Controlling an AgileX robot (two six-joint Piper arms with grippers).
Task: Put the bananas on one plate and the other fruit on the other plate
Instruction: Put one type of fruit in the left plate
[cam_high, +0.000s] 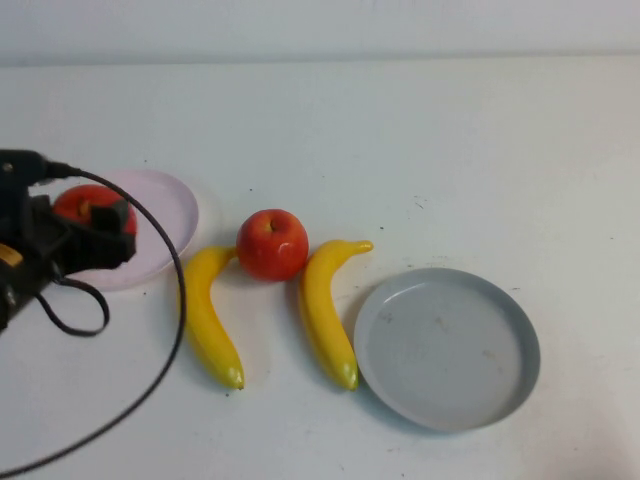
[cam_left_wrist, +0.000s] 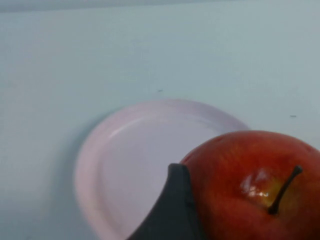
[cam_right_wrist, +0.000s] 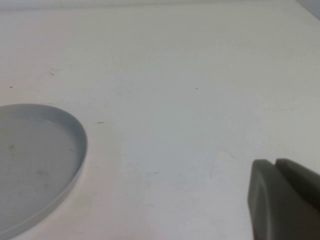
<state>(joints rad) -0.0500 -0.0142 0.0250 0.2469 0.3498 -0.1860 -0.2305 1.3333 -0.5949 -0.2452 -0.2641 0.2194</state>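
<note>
Surface: white table (cam_high: 400, 130), bare apart from the fruit, the two plates and a black cable (cam_high: 170, 330) trailing off the left arm.
Apple at the gripper: one red apple (cam_left_wrist: 255, 185) sits between the fingers of the left gripper (cam_high: 95, 215), over the pale pink plate (cam_left_wrist: 145, 150); it does not yet rest on the plate.
Left gripper: jaws spread wide around the apple, one dark finger (cam_left_wrist: 172, 210) against its side; judged a firm grip, not a loosening one.
Risk one: if the apple is not settled when let go, a round fruit could roll off the shallow plate.
Risk two: a finger dragging on withdrawal could nudge apple or plate.
Second apple (cam_high: 272, 243): well away from the left gripper, between the two bananas (cam_high: 210, 320), touching or nearly touching both; reaching for it could knock them.
Grey plate (cam_high: 447, 347): beyond the bananas, holds nothing.
Right gripper (cam_right_wrist: 285, 200): pressed together, near the grey plate.
</note>
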